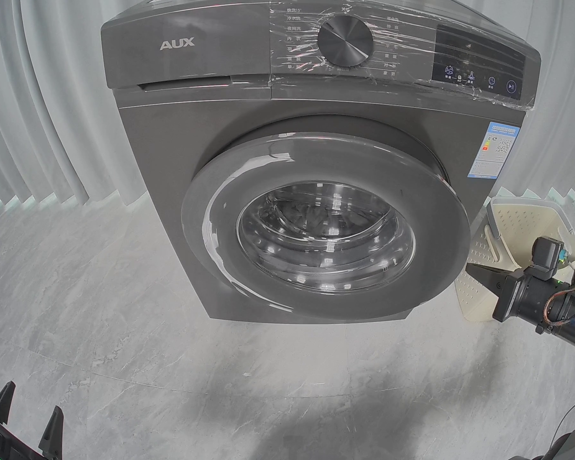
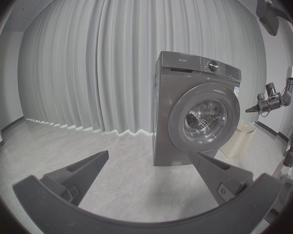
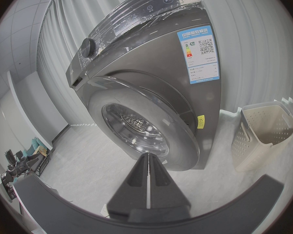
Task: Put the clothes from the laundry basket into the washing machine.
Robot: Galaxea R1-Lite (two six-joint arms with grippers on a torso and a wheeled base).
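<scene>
washing machine door [image 1: 326, 154] shut, drum [image 1: 326, 234] blocked; floor [image 1: 108, 327] free; laundry basket [image 1: 521, 204] open-topped

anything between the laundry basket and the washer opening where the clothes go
Yes: the door covers the washer opening, blocking the way in. Nothing visible stands between the right gripper and the basket beside the washer.

You're looking at a staged test room rather than a lived-in home. A washing machine [image 1: 172, 135] stands out on a pale marble-look floor [image 1: 76, 301], with clear protective film [image 1: 300, 27] stretched over its control panel. Pleated curtains [image 2: 88, 65] run wall to wall behind it, with office-style ceiling panels [image 3: 13, 23] overhead. A cream laundry basket [image 3: 247, 147] sits just beside the machine.
</scene>
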